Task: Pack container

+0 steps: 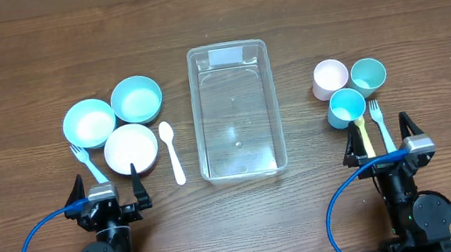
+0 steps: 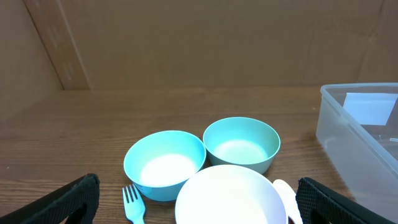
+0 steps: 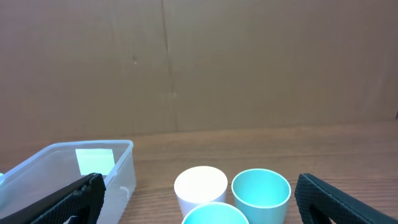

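The clear rectangular container (image 1: 236,111) stands empty at the table's middle; it also shows in the left wrist view (image 2: 360,124) and the right wrist view (image 3: 81,168). Left of it are a blue bowl (image 1: 89,122), a teal bowl (image 1: 136,100), a white bowl (image 1: 131,149), a blue fork (image 1: 89,164) and a white spoon (image 1: 172,151). Right of it are a pink cup (image 1: 330,78), a teal cup (image 1: 369,76), a blue cup (image 1: 346,108), a yellow utensil (image 1: 363,136) and a blue fork (image 1: 379,122). My left gripper (image 1: 104,196) and right gripper (image 1: 386,149) are open and empty near the front edge.
A brown cardboard wall (image 2: 199,43) stands behind the wooden table (image 1: 23,66). Blue cables (image 1: 38,241) loop from both arms at the front.
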`<state>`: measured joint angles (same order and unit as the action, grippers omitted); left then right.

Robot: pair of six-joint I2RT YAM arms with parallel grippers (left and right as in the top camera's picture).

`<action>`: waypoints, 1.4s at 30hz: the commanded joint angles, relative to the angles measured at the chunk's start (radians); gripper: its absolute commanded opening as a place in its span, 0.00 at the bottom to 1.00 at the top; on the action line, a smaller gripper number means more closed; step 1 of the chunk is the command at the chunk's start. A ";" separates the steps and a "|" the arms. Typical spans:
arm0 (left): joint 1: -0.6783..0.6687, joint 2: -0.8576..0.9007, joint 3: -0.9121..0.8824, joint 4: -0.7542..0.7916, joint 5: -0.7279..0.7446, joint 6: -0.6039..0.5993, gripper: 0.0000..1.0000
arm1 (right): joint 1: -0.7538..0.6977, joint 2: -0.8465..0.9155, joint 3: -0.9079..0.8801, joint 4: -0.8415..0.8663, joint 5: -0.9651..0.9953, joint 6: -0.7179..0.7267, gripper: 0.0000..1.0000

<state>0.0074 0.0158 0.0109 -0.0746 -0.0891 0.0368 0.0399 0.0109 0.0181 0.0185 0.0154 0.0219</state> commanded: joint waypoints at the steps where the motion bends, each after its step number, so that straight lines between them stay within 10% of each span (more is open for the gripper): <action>1: 0.007 -0.011 -0.006 0.005 0.012 0.019 1.00 | -0.003 -0.008 -0.010 -0.043 0.008 -0.004 1.00; 11: 0.007 -0.011 -0.006 0.005 0.014 0.019 1.00 | -0.003 -0.006 -0.010 -0.102 0.005 -0.003 1.00; 16: 0.005 -0.011 0.013 0.187 0.297 -0.060 1.00 | -0.003 -0.006 -0.010 -0.102 0.005 -0.003 1.00; 19: 0.005 0.021 0.199 -0.025 0.282 -0.177 1.00 | -0.003 -0.006 -0.010 -0.102 0.005 -0.003 1.00; 30: 0.005 1.017 1.009 -0.796 0.308 -0.014 1.00 | -0.003 -0.006 -0.010 -0.102 0.005 -0.003 1.00; 42: -0.046 1.402 1.046 -0.750 0.258 0.045 1.00 | -0.003 -0.006 -0.010 -0.102 0.005 -0.003 1.00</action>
<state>0.0021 1.4029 1.0367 -0.8490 0.2588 0.0525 0.0399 0.0113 0.0181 -0.0906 0.0151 0.0219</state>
